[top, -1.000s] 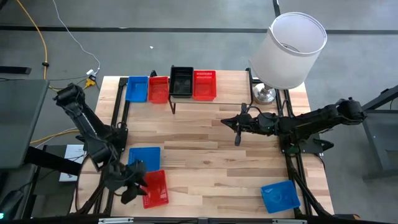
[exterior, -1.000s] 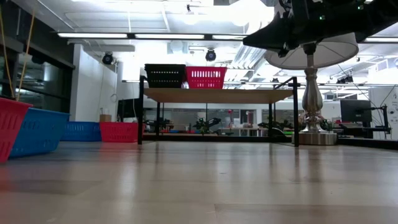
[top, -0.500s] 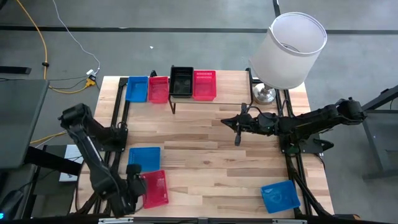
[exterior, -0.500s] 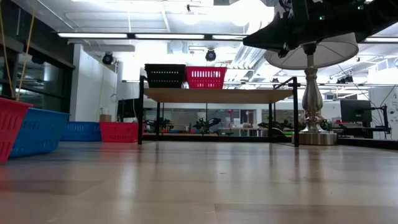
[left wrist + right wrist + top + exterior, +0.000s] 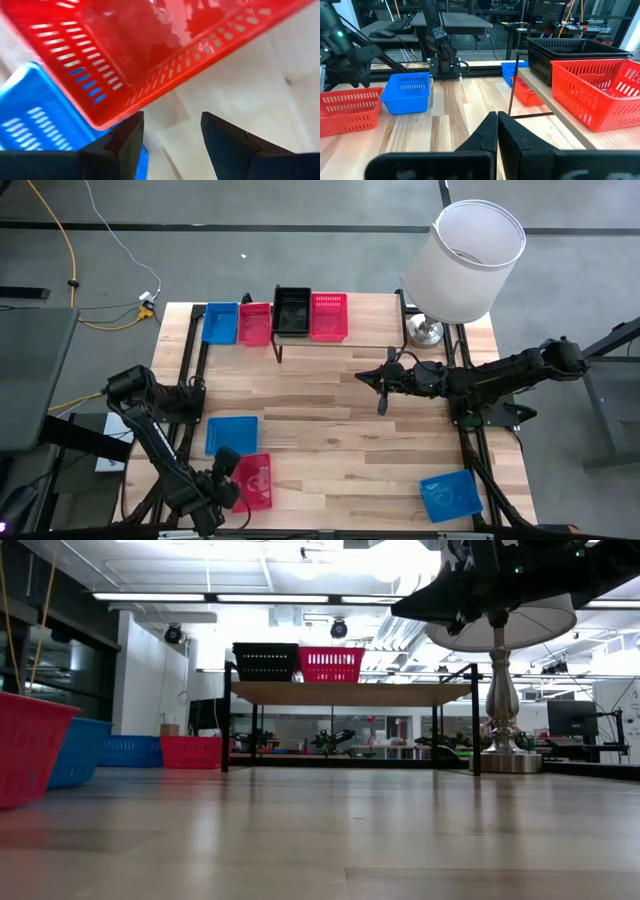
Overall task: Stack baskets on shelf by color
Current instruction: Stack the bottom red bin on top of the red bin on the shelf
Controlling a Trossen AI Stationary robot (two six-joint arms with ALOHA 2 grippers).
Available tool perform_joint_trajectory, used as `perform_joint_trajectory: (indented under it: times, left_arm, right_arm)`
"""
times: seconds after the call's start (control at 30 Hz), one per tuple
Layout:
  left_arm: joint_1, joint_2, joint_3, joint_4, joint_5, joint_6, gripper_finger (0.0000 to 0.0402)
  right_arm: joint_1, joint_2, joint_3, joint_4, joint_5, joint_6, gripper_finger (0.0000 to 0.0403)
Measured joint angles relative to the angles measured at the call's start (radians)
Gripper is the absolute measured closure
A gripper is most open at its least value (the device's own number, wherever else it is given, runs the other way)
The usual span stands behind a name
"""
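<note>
My left gripper (image 5: pixel 226 472) stands open at the table's near left, pointing down beside a red basket (image 5: pixel 256 482) that rests on the table. Its fingers (image 5: pixel 131 131) stand just outside that basket's rim (image 5: pixel 165 95). A blue basket (image 5: pixel 232 434) lies just beyond on the far side. On the shelf (image 5: pixel 330 345) sit a black basket (image 5: pixel 292 310) and a red basket (image 5: pixel 329 316). My right gripper (image 5: pixel 365 377) hovers shut over the table's middle, level, touching nothing. My left gripper has one finger (image 5: pixel 131 131) close to the red basket's corner (image 5: pixel 107 122), coming from above. Whether it touches the rim, I cannot tell. Nothing lies between the two fingers.
A blue basket (image 5: pixel 220 322) and a red basket (image 5: pixel 255 323) sit on the table left of the shelf. Another blue basket (image 5: pixel 450 495) lies near right. A lamp (image 5: pixel 472 260) stands at the far right. Bare wood spreads across the middle.
My left gripper has sunk and tipped from slanting to pointing down, rolling about its own line, and gone a little toward the red basket. It stays open. The red basket has shifted slightly on the table, covering more of the blue one in the low view.
</note>
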Motion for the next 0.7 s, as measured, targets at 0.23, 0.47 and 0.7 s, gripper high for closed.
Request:
perform_joint_trajectory:
  times: [0.23, 0.47, 0.7]
  left_arm:
    - [-0.005, -0.013, 0.021, -0.091, -0.080, 0.036, 0.0211]
    - [-0.008, -0.013, 0.036, -0.121, -0.134, 0.229, 0.0211]
    - [-0.007, -0.013, 0.036, -0.074, -0.166, 0.456, 0.0211]
  right_arm:
    - [0.000, 0.000, 0.000, -0.007, -0.013, 0.000, 0.0403]
    - [0.000, 0.000, 0.000, -0.007, -0.013, 0.000, 0.0403]
    - [0.000, 0.000, 0.000, -0.007, -0.014, 0.000, 0.0403]
